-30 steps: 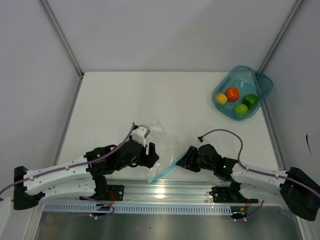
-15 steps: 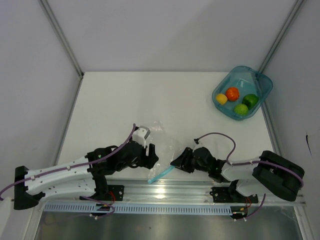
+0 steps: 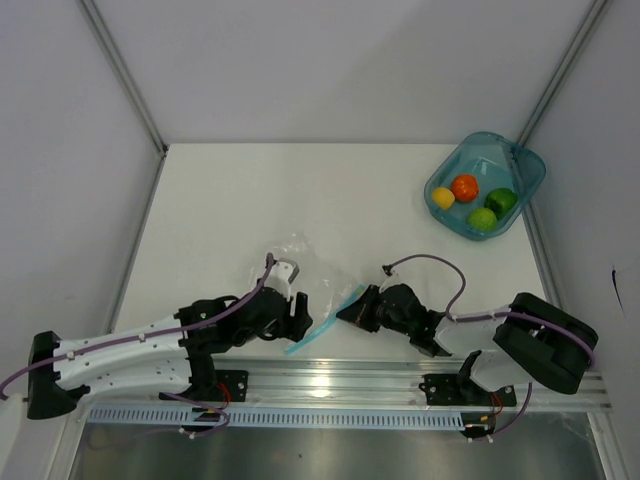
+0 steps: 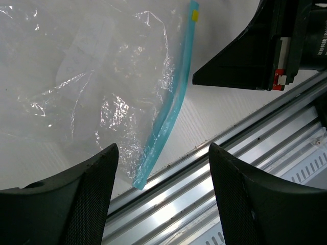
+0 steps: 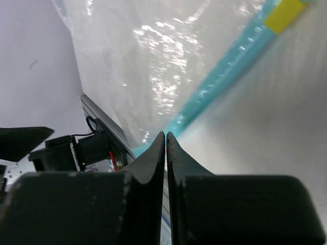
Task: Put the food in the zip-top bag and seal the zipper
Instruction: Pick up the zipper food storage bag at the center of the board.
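The clear zip-top bag (image 3: 315, 275) lies flat near the table's front edge, between my two grippers. Its blue-teal zipper (image 3: 325, 322) runs diagonally along its right side. My left gripper (image 3: 297, 318) is open and empty, its fingers (image 4: 87, 194) spread just short of the bag (image 4: 102, 76) and the zipper's near end (image 4: 173, 102). My right gripper (image 3: 342, 312) is shut, with its tips (image 5: 166, 135) at the zipper (image 5: 225, 71); I see nothing pinched between them. The food sits in the teal bowl (image 3: 530, 165): yellow (image 3: 443, 197), orange-red (image 3: 464, 187), dark green (image 3: 500, 200), light green (image 3: 483, 217).
A metal rail (image 3: 330, 380) runs along the table's near edge, right in front of the bag and under the left fingers (image 4: 230, 168). The right gripper's black body (image 4: 265, 46) shows in the left wrist view. Grey walls enclose the table on three sides.
My right gripper has slid left and away from the rail up to the zipper. The bag and its strip have shifted up and left. The left gripper has moved slightly.
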`<state>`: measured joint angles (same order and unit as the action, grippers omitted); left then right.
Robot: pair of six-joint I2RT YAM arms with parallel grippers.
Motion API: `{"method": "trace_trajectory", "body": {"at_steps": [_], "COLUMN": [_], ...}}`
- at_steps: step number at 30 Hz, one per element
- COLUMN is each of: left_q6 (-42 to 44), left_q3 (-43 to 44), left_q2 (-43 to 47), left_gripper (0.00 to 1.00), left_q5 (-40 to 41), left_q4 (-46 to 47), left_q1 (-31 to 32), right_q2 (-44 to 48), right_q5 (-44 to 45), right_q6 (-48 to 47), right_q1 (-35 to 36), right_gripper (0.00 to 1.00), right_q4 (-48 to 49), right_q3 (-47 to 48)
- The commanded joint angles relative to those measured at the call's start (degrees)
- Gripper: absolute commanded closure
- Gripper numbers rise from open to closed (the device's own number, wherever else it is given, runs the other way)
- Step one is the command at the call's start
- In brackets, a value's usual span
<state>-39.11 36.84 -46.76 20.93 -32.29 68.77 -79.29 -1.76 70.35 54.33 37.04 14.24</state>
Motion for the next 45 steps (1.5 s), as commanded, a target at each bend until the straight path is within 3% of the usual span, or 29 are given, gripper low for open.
{"method": "trace_trajectory", "body": {"at_steps": [1, 9, 11, 12, 15, 22, 26, 31, 45], "left_q6": [-0.88, -1.31, -2.63, -3.24, -6.32, -10.98, -8.79, -6.34, -5.8], "left_q3": [-0.37, -0.19, 0.25, 0.95, 5.24, 16.5, 18.0, 16.34, 19.41], "left_q2": [-0.87, -5.35, -7.28, -10.25, -16.67, -38.46, -41.82, -42.18, -50.88], "left_gripper": [0.27, 0.28, 0.27, 0.27, 0.26, 0.26, 0.26, 0.26, 0.25], "left_q5": [2.27, 5.87, 9.64, 11.4, 18.25, 28.28, 28.38, 27.24, 27.94], "left_q4": [1.0, 1.01, 0.04, -0.57, -4.87, -13.58, -11.57, -6.66, -5.94], "left_q1": [0.84, 2.94, 4.43, 6.09, 9.35, 15.25, 15.78, 16.48, 17.45], "right_q2": [2.03, 3.7, 5.19, 5.8, 10.36, 32.85, 45.86, 56.94, 58.02], "right_q5": [1.76, 0.97, 1.58, 1.76, 3.87, 8.51, 8.71, 8.0, 6.42], "right_q6": [-3.1, -3.99, -3.73, -3.38, -3.29, -4.77, -5.57, -5.31, -5.4], "right_q1": [-0.8, -2.82, -2.91, -3.08, -4.22, -8.79, -12.31, -15.3, -15.83], "right_gripper": [0.98, 0.98, 0.84, 0.67, 0.54, 0.49, 0.48, 0.48, 0.48], "right_q4": [-0.46, -3.72, -7.48, -8.98, -14.7, -35.6, -49.22, -56.28, -56.37], "right_q3": [2.98, 5.45, 5.71, 5.71, 4.66, 2.72, 2.55, 1.06, 0.44]}}
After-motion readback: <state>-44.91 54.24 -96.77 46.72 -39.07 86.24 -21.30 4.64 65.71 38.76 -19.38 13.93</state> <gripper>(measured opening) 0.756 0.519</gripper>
